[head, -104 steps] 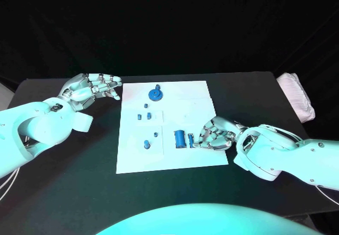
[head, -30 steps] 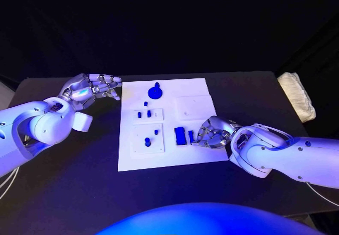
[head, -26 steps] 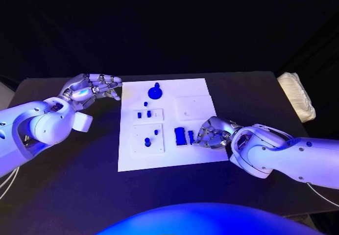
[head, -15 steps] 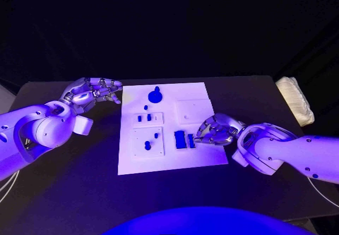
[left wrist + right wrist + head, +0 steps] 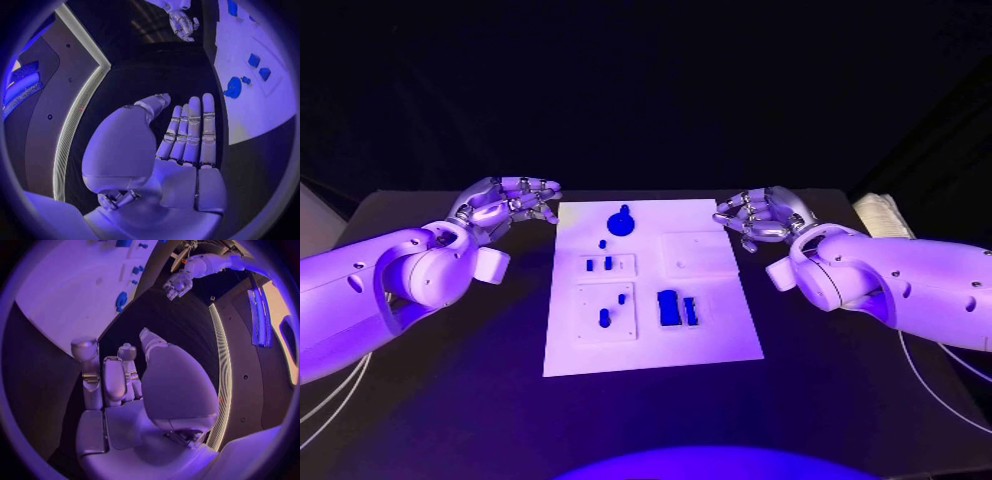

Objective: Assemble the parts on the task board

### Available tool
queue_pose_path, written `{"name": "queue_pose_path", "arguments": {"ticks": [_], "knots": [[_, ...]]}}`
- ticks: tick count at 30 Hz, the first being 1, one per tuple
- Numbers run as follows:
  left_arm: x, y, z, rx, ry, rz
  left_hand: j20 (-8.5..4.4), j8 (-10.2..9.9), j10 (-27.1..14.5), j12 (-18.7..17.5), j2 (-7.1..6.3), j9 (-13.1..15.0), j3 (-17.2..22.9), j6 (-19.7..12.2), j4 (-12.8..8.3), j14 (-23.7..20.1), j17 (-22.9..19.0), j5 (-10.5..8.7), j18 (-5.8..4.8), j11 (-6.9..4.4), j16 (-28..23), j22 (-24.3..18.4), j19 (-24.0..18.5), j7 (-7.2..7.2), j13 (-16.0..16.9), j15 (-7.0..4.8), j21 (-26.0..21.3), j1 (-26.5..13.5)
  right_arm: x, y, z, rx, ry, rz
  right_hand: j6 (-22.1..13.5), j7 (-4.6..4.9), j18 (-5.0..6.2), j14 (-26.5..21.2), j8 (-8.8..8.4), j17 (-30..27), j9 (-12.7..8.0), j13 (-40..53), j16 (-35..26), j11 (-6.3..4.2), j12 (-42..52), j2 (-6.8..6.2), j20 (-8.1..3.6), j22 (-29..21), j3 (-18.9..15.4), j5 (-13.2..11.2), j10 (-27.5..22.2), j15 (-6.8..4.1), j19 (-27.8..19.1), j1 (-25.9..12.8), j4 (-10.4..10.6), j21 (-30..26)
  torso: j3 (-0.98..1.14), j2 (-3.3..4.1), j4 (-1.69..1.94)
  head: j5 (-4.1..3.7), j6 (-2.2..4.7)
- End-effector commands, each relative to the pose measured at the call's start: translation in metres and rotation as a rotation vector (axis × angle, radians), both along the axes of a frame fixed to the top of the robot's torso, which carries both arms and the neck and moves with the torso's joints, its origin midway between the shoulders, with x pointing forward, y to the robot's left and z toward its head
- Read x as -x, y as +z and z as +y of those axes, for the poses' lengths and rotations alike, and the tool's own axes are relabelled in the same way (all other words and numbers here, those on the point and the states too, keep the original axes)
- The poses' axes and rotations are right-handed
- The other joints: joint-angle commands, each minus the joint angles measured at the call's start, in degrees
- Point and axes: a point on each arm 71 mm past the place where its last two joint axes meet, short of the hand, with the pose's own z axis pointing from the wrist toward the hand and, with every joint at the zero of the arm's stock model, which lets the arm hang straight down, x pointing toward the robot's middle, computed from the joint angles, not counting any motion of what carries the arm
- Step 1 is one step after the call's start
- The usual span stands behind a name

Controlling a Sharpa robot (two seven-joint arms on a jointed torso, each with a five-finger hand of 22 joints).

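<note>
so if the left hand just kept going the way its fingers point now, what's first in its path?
Probably the task board. In the head view the left hand sits just off the board's far left corner, fingers aimed toward it and empty. The round blue part lies beyond that edge. Height above the table is unclear, so it may pass over.

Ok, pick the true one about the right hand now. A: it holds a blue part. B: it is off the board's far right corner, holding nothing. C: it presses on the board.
B: the right hand is beside the task board's far right corner, with nothing in its fingers.
</note>
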Motion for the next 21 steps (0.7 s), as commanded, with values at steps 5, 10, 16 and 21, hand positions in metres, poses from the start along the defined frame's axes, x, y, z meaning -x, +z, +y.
{"name": "queue_pose_path", "arguments": {"ticks": [5,10,16,21], "knots": [[-0.023,-0.005,0.005,0.100,0.183,-0.077,2.31,1.6,4.7,-7.2,-1.07,0.6,0.7,0.7,2.9,-1.8,-6.1,-0.94,0.63,0.34,-19.1,-8.4,-1.7,-0.92,-0.7,1.51,-13.0,0.6,-0.030,0.000,0.006,-0.118,-0.002,-0.082,-2.8,1.94,1.92,-19.6,-2.44,-24.0,-1.1,-27.0,-35.2,2.48,-23.4,-1.49,3.26,-19.6,8.9,0.0,-5.8,3.93,-12.4,4.0,1.1,-27.8,0.05,-2.06,-0.22,1.52,3.15],[-0.032,-0.011,0.002,0.100,0.213,-0.092,4.68,-0.5,7.4,-17.5,-1.43,-1.5,0.8,-1.4,4.0,-2.6,-7.9,-1.10,0.72,2.05,-32.7,-16.5,-1.7,-2.84,-0.6,3.66,-24.7,1.6,-0.043,-0.002,0.013,-0.129,0.011,-0.090,-2.4,3.23,2.52,-21.7,-6.24,-34.8,-2.5,-45.4,-51.8,4.72,-32.1,-2.78,7.13,-39.1,13.6,-0.1,-2.6,6.94,-18.3,2.2,-0.8,-29.7,0.45,-2.66,-0.20,1.92,4.21],[-0.025,-0.015,-0.006,0.055,0.164,-0.041,-11.10,-11.5,-47.6,-28.1,10.06,-19.1,-28.3,-49.2,-3.6,-47.9,-19.0,-15.94,-9.71,-9.03,-55.4,-28.7,-46.6,-12.03,-4.3,-5.80,-40.9,-31.5,-0.035,-0.004,0.020,-0.117,-0.043,-0.067,-51.4,-7.32,-8.47,-81.0,-23.61,-65.3,-19.0,-64.7,-68.8,-2.69,-39.2,10.43,-4.16,-70.8,-13.9,-6.4,-65.9,1.64,-77.3,-31.0,-14.7,-33.4,0.60,-2.81,-0.53,2.13,4.36],[-0.014,-0.021,-0.018,0.046,0.203,-0.037,-11.10,-11.5,-47.6,-28.1,10.06,-19.1,-28.3,-49.2,-3.6,-47.9,-19.0,-15.94,-9.71,-9.03,-55.4,-28.7,-46.6,-12.03,-4.3,-5.80,-40.9,-77.7,-0.018,-0.006,0.047,-0.242,-0.074,-0.052,-51.4,-7.32,-8.47,-81.0,-23.61,-65.3,-19.0,-64.7,-68.8,-2.69,-39.2,10.43,-4.16,-70.8,-13.9,-6.4,-65.9,1.64,-77.3,-77.9,-14.7,-33.4,1.96,-5.01,-1.34,3.52,7.14]]}}
